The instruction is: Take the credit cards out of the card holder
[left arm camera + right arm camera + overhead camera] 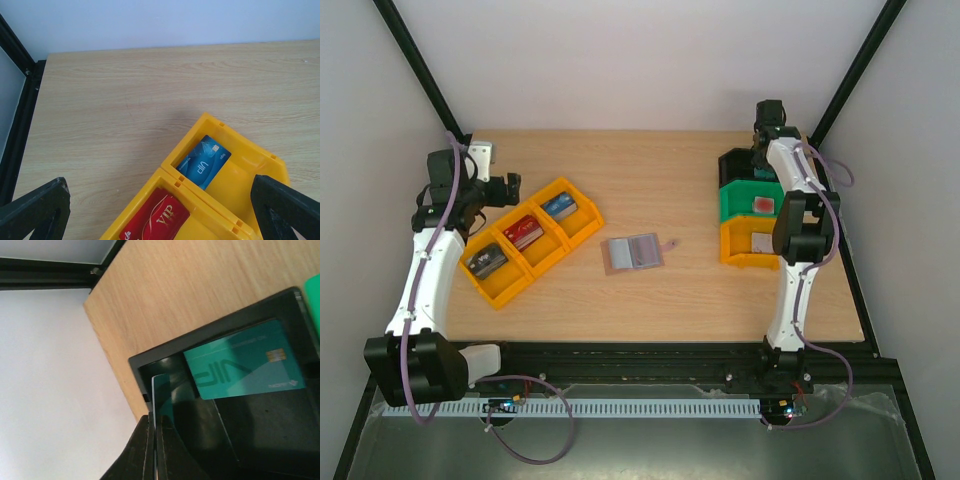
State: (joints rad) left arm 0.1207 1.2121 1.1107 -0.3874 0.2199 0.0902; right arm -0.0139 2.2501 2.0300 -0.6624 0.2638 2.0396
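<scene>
Wood-grain desk (670,170) carries the open card holder (632,252), well apart to the left of the right pincer (155,425), which is clamped on a teal card (162,392) over the black bin (210,330). I would release it low so it drops flat. Only its wrist view shows a 2nd teal card (245,367) below; the left pincer (160,215) gapes above the orange bin (247,160).

Bright, even overhead light — soft, faint shadows; near foregrounds slightly blurred.
</scene>
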